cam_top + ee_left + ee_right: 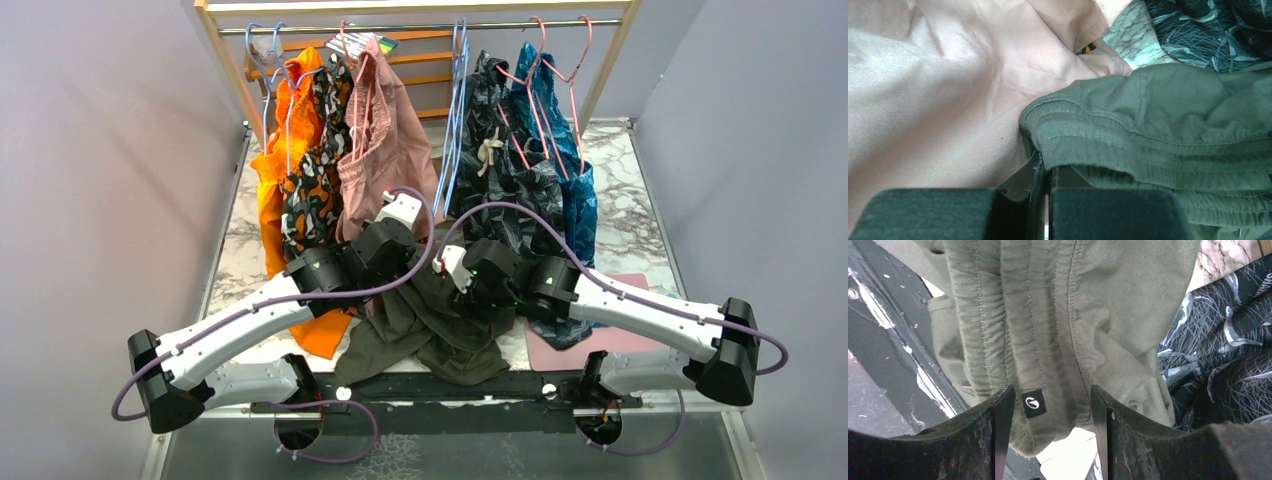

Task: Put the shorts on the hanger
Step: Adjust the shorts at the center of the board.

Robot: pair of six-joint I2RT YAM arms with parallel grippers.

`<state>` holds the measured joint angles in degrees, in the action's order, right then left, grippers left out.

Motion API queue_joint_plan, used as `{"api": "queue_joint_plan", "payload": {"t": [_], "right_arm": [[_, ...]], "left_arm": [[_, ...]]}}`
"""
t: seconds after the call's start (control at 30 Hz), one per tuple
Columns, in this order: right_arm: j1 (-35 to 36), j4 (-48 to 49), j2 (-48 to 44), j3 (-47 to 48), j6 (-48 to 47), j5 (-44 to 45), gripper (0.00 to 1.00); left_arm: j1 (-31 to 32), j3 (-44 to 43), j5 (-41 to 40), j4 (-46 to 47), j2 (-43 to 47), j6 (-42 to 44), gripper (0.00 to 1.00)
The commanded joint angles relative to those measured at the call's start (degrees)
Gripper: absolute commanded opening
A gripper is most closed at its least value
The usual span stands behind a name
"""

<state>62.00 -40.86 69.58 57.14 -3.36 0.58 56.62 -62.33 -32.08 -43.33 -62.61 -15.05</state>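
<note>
The left gripper [1045,182] has its fingers pressed together on the ribbed waistband of the shorts [1173,125], just beside the hanging pink shorts [923,100]. The olive shorts sag between the two arms at the near edge of the table [625,200] (their legs bunch in a heap). Further right, the right gripper [1048,415] stands apart, one finger on either side of the waistband and its small black tag [1034,404]. The hanger [458,110], among a bunch of light-blue ones, hangs on the rail [430,27] behind.
</note>
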Motion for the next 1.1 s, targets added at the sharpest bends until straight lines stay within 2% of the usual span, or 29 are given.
{"api": "queue_joint_plan", "payload": {"t": [0.0,0.23,0.37,0.43,0.67,0.9,1.07], "right_arm": [[1.46,1.52,1.52,0.04,-2.37,4.35,0.59],[2.71,0.98,3.66,0.31,-3.09,9.34,0.57],[2.85,0.74,4.87,0.46,-2.74,12.36,0.5],[2.95,0.7,4.81,0.51,-2.43,14.87,0.43],[2.95,-2.74,-0.56,2.23,3.63,22.53,0.02],[2.92,-11.48,-2.51,8.31,13.48,20.87,0.01],[2.95,-13.89,-5.31,10.8,22.33,16.42,0.01]], "left_arm": [[-0.3,-0.34,0.87,1.84,1.99,0.9,0.0],[-0.37,0.14,1.26,1.84,2.79,0.64,0.0],[-0.37,0.52,2.09,1.72,3.64,0.55,0.0],[-0.35,0.77,2.83,1.68,4.07,0.5,0.0],[-0.37,2.18,7.53,1.5,6.01,-0.24,0.0],[-0.34,2.98,14.15,2.06,7.22,-1.02,0.0],[-0.37,5.02,23.19,5.23,7.36,-1.78,0.0]]}}
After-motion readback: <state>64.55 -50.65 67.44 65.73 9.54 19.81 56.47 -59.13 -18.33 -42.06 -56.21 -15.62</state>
